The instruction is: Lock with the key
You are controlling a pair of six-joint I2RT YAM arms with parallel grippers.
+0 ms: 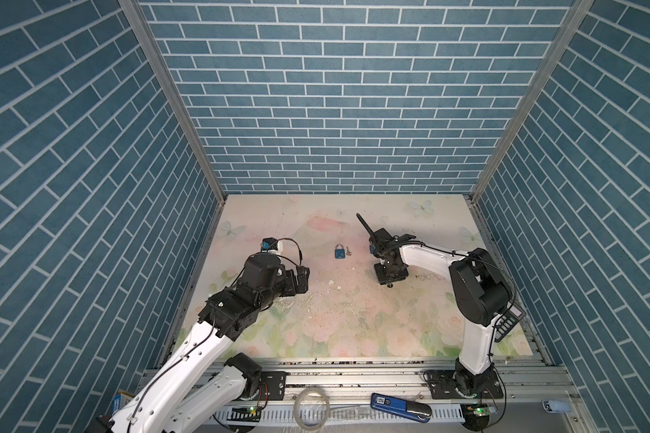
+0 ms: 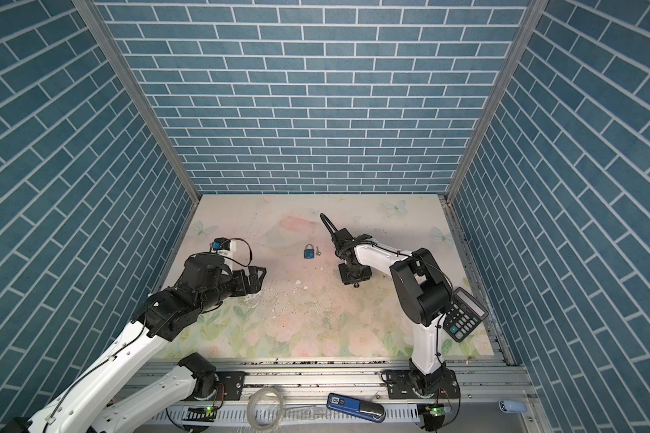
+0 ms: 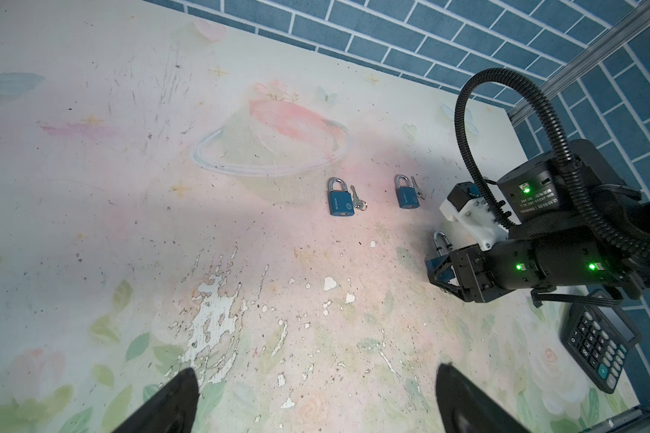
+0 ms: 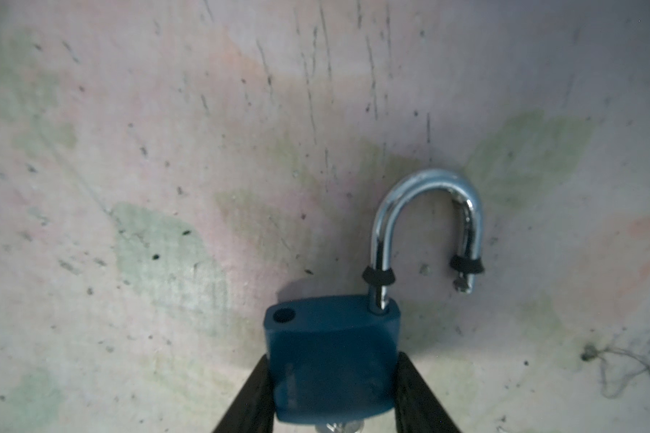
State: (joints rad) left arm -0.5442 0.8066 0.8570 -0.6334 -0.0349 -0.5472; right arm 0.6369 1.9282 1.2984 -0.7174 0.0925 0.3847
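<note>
Padlock [image 4: 333, 360], shackle [image 4: 424, 210] swung open, body clamped between right jaws

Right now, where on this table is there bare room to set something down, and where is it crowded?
Bare: the near stretch between the left hand and the calculator, and the strip along the back wall. Crowded: around a closed padlock, a second padlock, and the right hand gripping an open padlock.

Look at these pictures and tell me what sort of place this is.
Most likely a robot test booth, not a real room: brick-print panels on metal framing wall in one small table, and two robot arms are bolted to its front rail, one gripping a blue padlock.
</note>
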